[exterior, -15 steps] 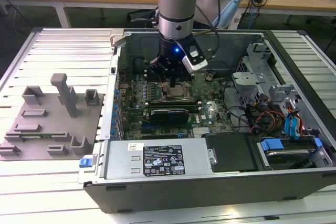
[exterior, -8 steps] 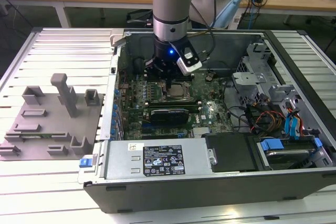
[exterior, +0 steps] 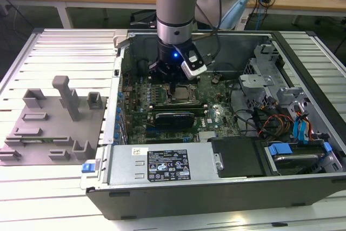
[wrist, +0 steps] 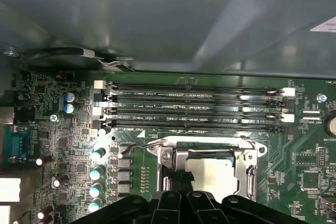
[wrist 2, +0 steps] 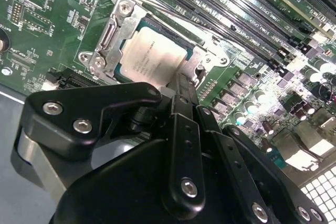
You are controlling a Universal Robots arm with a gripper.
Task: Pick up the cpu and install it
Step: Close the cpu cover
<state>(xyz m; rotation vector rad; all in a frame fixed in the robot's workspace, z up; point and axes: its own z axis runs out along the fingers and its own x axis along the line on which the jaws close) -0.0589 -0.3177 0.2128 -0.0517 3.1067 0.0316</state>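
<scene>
Resting flat in the socket frame (wrist 2: 116, 32) on the motherboard (wrist 2: 42, 19): cpu (wrist 2: 157, 56), silvery top up; jaws clenched tip to tip over its edge, grasping nothing; memory slots (wrist: 194, 106) alongside the frame

The computer case (exterior: 227, 201) was laid open on the slatted table (exterior: 54, 187), and a fixture block (exterior: 51, 128) was set beside it, toward the exterior view's left. Inside the case, the motherboard (exterior: 216, 106) was laid flat, with the drive cage (exterior: 259, 79) toward the exterior view's right and the power supply (exterior: 124, 163) along the near wall. The cpu (wrist 2: 155, 56) was seated within the socket frame (wrist 2: 113, 35), beside the memory slots (wrist: 194, 103). The gripper (exterior: 172, 77) was held directly over the socket, at the cpu's edge.
</scene>
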